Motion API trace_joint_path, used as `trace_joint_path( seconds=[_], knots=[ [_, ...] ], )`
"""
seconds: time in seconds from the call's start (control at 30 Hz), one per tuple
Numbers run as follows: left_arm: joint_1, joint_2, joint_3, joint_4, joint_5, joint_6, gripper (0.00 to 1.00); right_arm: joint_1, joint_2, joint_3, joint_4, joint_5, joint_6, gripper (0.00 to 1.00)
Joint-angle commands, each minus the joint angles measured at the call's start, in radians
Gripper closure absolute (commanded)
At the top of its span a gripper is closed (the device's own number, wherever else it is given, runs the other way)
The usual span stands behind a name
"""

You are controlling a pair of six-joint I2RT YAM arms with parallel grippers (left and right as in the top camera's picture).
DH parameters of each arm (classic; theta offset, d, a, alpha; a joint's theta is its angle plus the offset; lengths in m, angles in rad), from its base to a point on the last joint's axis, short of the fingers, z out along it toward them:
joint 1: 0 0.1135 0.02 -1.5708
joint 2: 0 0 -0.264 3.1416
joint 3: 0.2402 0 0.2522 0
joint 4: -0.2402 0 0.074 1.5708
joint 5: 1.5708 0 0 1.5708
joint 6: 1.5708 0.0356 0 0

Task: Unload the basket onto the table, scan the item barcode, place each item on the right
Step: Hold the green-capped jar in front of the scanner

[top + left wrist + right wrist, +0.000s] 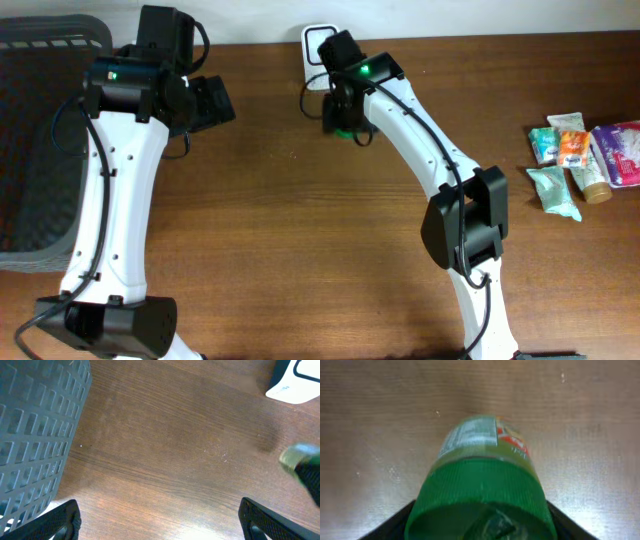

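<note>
A bottle (482, 447) with a ribbed green cap and a green, white and red label fills the right wrist view. It points away from the camera toward the wooden table. My right gripper (480, 522) is closing on its cap, with a black finger on each side. From overhead, that gripper (340, 122) hangs just in front of the white scanner (317, 45) at the back edge, and a bit of green bottle (347, 132) shows below it. My left gripper (207, 102) is wide open and holds nothing. Its wrist view catches the scanner (295, 382) and the blurred bottle (299, 456).
A grey slatted basket (35, 150) stands at the left edge of the table, close to the left arm (35, 435). Several small pouches and tubes (575, 155) lie at the far right. Bare wood lies between the two arms.
</note>
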Motion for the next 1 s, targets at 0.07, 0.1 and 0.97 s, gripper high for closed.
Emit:
trace_joint_path(
  seconds=[0.07, 0.1, 0.97],
  knots=[
    [0.006, -0.014, 0.009, 0.001, -0.008, 0.013, 0.01, -0.005, -0.026, 0.048, 0.161, 0.121, -0.105, 0.44],
    [0.006, -0.014, 0.009, 0.001, -0.008, 0.013, 0.01, -0.005, -0.026, 0.071, 0.172, 0.137, -0.109, 0.44],
    [0.006, -0.014, 0.009, 0.001, -0.008, 0.013, 0.01, -0.089, 0.042, 0.117, 0.726, 0.164, -0.236, 0.46]
  ],
)
